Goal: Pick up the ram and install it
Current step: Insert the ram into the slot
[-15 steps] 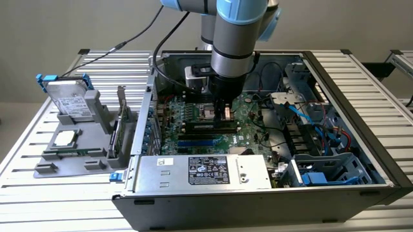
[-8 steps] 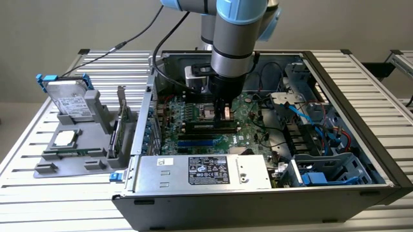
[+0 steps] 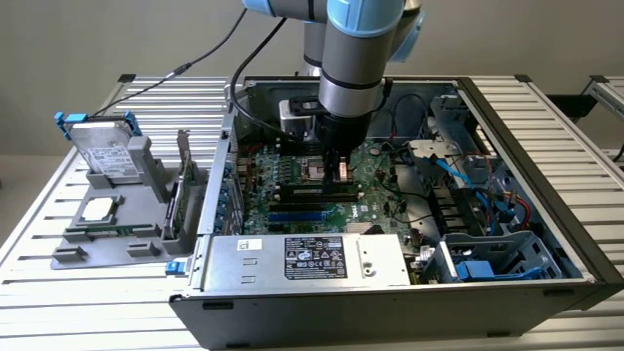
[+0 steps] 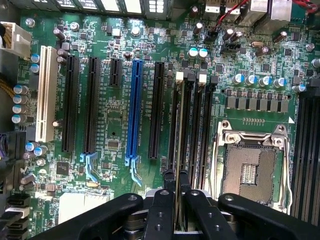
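Slatted counter is spanned by an open PC case, walled on four sides and open on top. A power supply is set along its lower-centre edge. Cables are crowded toward the exterior view's right. The arm is reached in at centre frame, over the motherboard. Fingers are clenched on the ram, held edge-on, in line with a black memory slot beside the CPU socket.

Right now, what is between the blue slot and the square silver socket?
In the wrist view, a long black slot, then the memory slots, with the ram edge-on in the gripper.
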